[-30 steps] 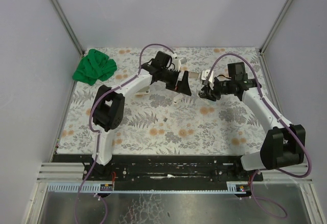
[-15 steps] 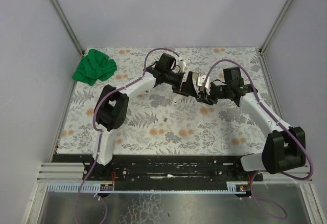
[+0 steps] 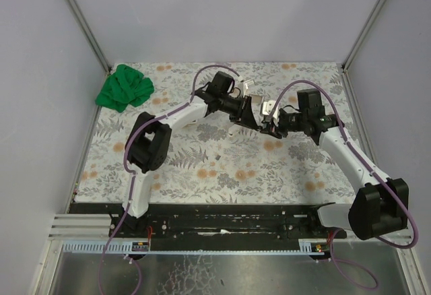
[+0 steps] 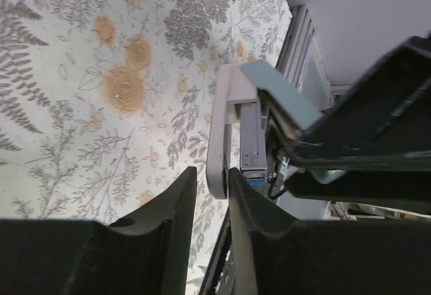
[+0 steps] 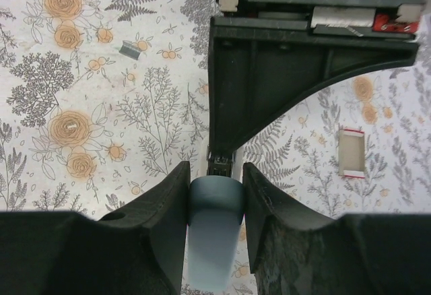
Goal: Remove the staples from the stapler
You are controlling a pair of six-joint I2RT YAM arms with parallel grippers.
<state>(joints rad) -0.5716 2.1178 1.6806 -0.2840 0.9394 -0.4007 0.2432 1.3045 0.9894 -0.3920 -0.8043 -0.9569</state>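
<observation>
Top external shows us the stapler (image 3: 262,109) between our two claws. The left claw (image 4: 211,179) is closing on its white base, and the right claw (image 5: 214,177) grasps its blue-grey top.

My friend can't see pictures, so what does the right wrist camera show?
The right gripper pinches the pale blue end of the stapler, while the left gripper closes on it from the other side. Below lies a flowery tablecloth with a small grey bit and a tan rectangle.
</observation>
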